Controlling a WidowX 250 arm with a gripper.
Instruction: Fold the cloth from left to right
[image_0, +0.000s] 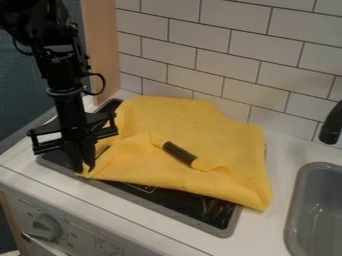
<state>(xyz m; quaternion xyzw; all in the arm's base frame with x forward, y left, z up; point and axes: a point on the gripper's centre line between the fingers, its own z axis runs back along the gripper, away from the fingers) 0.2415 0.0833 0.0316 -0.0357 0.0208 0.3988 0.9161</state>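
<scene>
The cloth (180, 117) lies mostly spread mid-frame; I judge the fold not yet made. I can't tell whether the pincer (85, 169), lower left, is open or gripping.

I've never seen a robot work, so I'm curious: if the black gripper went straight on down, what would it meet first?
Probably the yellow cloth, at its corner right by the tip of the gripper; depth is unclear, so perhaps the stovetop just beside it.

No legible text anywhere.
</scene>
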